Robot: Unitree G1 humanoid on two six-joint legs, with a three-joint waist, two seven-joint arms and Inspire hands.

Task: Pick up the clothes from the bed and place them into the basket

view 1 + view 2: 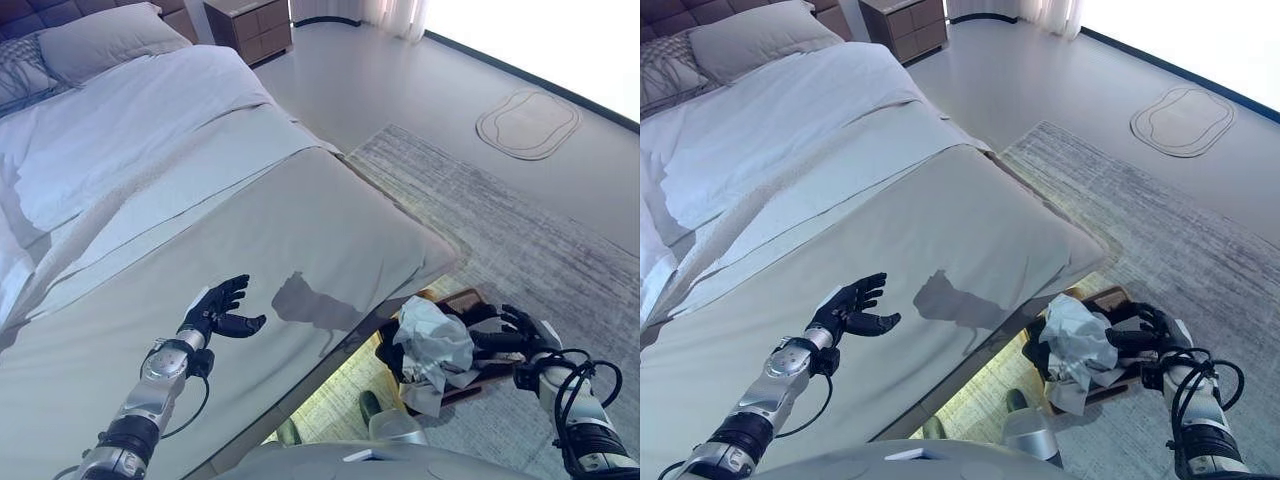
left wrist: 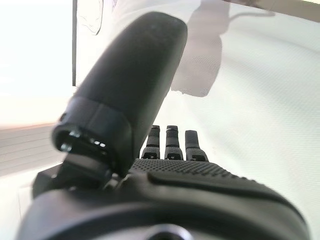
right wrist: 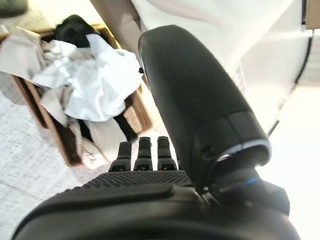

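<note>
A brown basket (image 1: 470,300) stands on the rug by the bed's foot corner, with white clothes (image 1: 435,340) and dark clothes heaped in it. It also shows in the right wrist view (image 3: 50,125), with the white clothes (image 3: 90,82) on top. My right hand (image 1: 522,330) is open and empty, just to the right of the basket at its rim. My left hand (image 1: 220,310) is open and empty, hovering over the bare grey bed cover (image 1: 250,240). In the left wrist view its fingers (image 2: 172,145) point along the smooth cover.
A white duvet (image 1: 120,130) and pillows (image 1: 100,40) lie at the bed's head. A wooden nightstand (image 1: 250,25) stands beyond the bed. A grey rug (image 1: 520,230) and a small oval mat (image 1: 528,122) lie on the floor to the right.
</note>
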